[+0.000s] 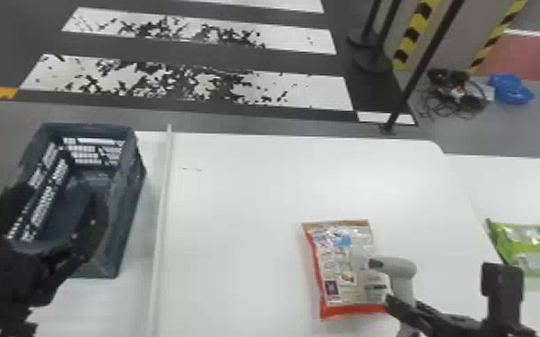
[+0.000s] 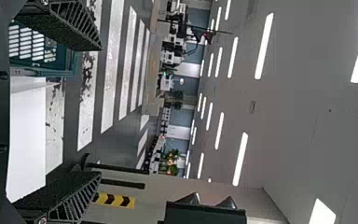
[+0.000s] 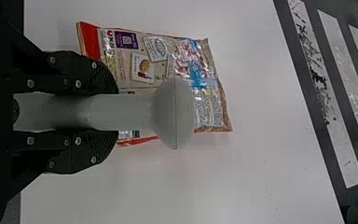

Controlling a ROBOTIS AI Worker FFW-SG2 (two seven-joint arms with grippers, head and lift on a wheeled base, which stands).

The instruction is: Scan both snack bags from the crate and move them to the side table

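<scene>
Right end effector [image 1: 406,309] closed around the grey scanner [image 1: 397,266], above the red-edged snack bag [image 1: 338,269].
Bag noted lying on the main desk [image 1: 237,201], nearer its right edge than its left; contact with the scanner cannot be determined. Green snack bag [image 1: 538,244] found on the side desk [image 1: 516,183], past the main desk's right edge. Left end effector [image 1: 58,213] set wide, over the crate [image 1: 125,210] by the main desk's left edge.
</scene>
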